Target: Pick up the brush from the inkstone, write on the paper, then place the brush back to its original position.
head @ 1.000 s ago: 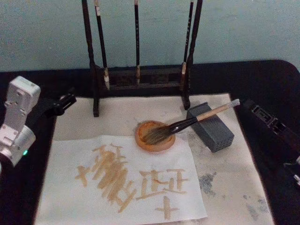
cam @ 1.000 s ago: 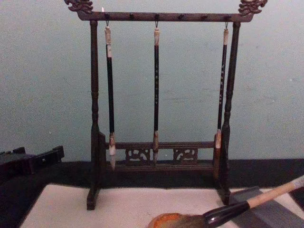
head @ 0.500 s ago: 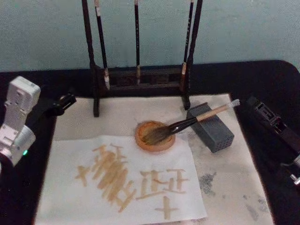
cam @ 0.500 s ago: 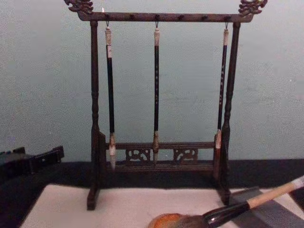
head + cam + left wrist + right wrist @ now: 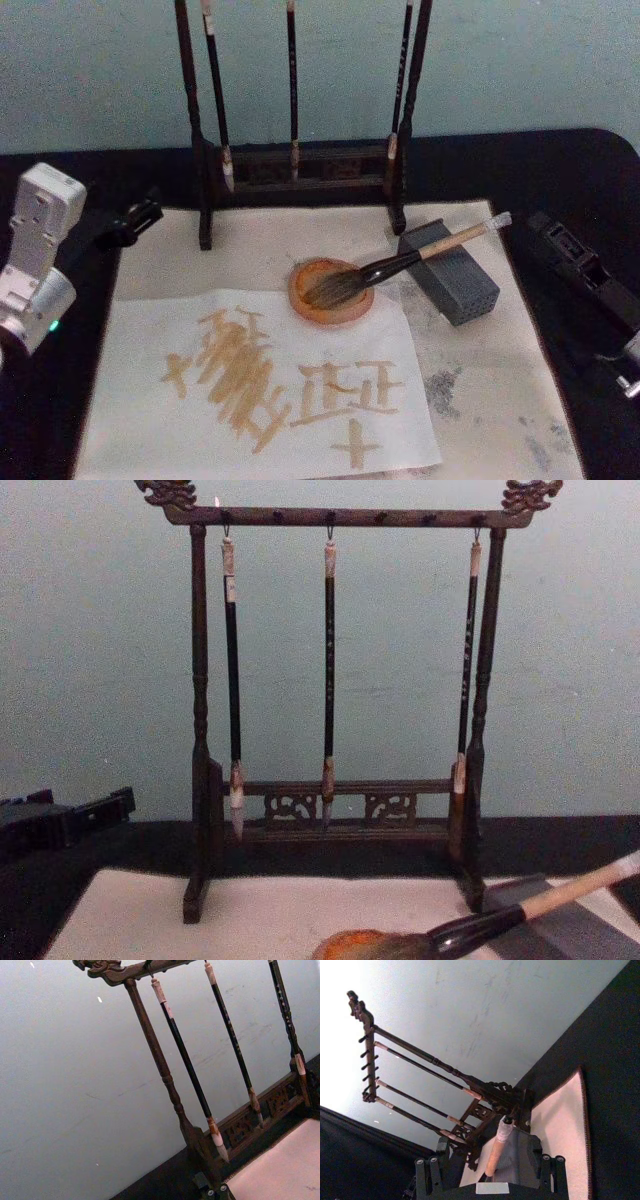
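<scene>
The brush (image 5: 400, 264) lies with its grey-brown bristles in the round orange inkstone (image 5: 312, 305). Its tan handle rests on a grey block (image 5: 462, 285). The same brush (image 5: 500, 917) slants up to the right in the chest view. The paper (image 5: 150, 420) lies in front of the inkstone and carries tan brush strokes. My right gripper (image 5: 537, 224) is right of the handle's end, apart from it. In the right wrist view my right gripper (image 5: 487, 1170) is open and faces the handle's end (image 5: 498, 1142). My left gripper (image 5: 135, 220) is parked at the mat's far left corner.
A dark wooden brush rack (image 5: 300, 165) with three thin hanging brushes stands behind the inkstone. A pale stained mat (image 5: 490, 400) lies under everything on the black table (image 5: 560, 170). A pale blue wall closes off the back.
The brush stays in the inkstone. My right gripper has drawn back very slightly from the handle's end; the left arm has hardly moved.
</scene>
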